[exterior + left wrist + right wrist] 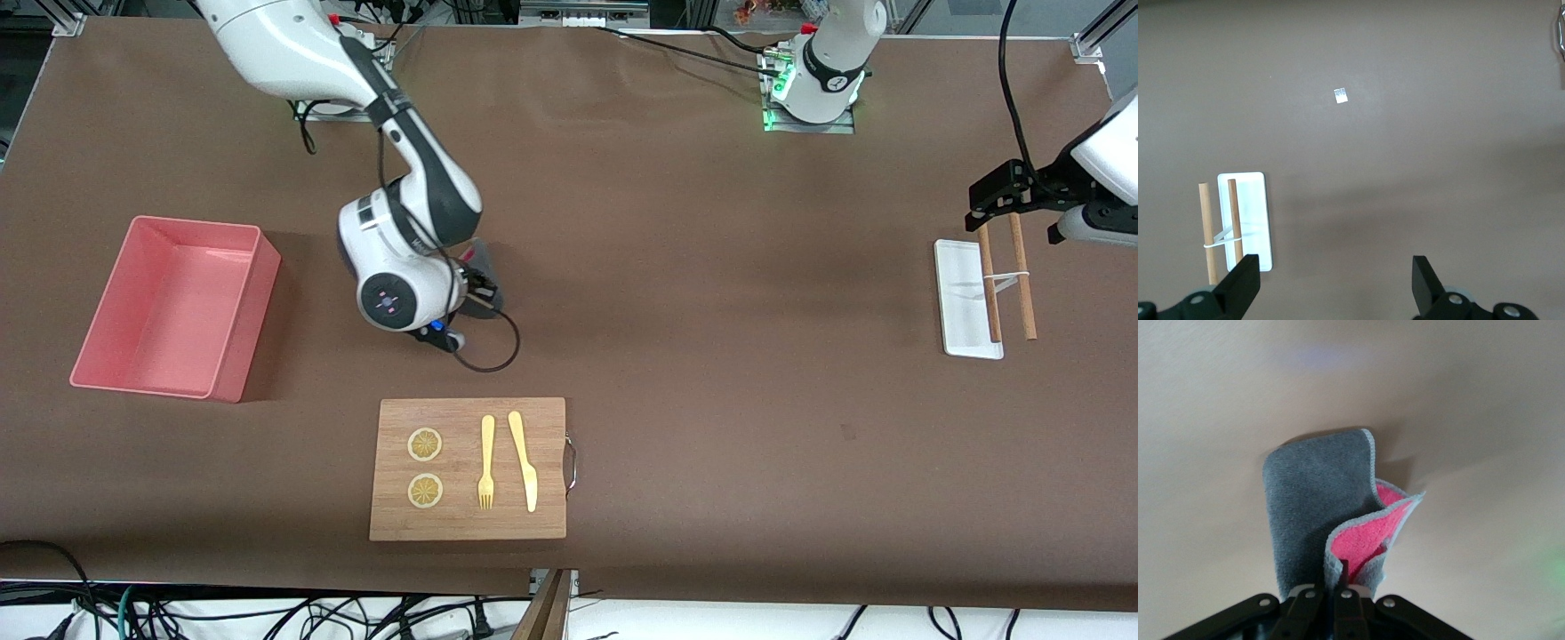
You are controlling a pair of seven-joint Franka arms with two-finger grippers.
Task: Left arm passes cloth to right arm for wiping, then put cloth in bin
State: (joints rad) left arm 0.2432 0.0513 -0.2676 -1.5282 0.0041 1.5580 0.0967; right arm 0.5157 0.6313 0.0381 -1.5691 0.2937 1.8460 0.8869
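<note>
1. Two arms work at one brown table [711, 267]. The right arm [391, 116] reaches down from its base toward the middle of the table, between the bin [173, 307] and the table's centre.
2. The right gripper [1331, 597] has its jaws pressed together on one edge of the cloth [1318, 500]. In the right wrist view the cloth hangs from the jaws, grey on its outer face, with one corner folded back to show a pink inner face.
3. In the front view only a dark sliver of the cloth [484, 267] shows beside the right wrist, low over the table and farther from the front camera than the cutting board [468, 468].
4. The bin is a pink rectangular tub with tall walls, standing toward the right arm's end of the table, well apart from the cloth.
5. The left arm [1102, 169] waits at its own end of the table. The left gripper [1331, 283] hovers over the table with its fingers [1245, 280] spread wide and nothing between them.
6. A small white tray [965, 298] lies below the left gripper, with two wooden sticks [1005, 280] across it, joined by a white band.
7. The cutting board carries two lemon slices [425, 467], a yellow fork [486, 462] and a yellow knife [523, 460].
</note>
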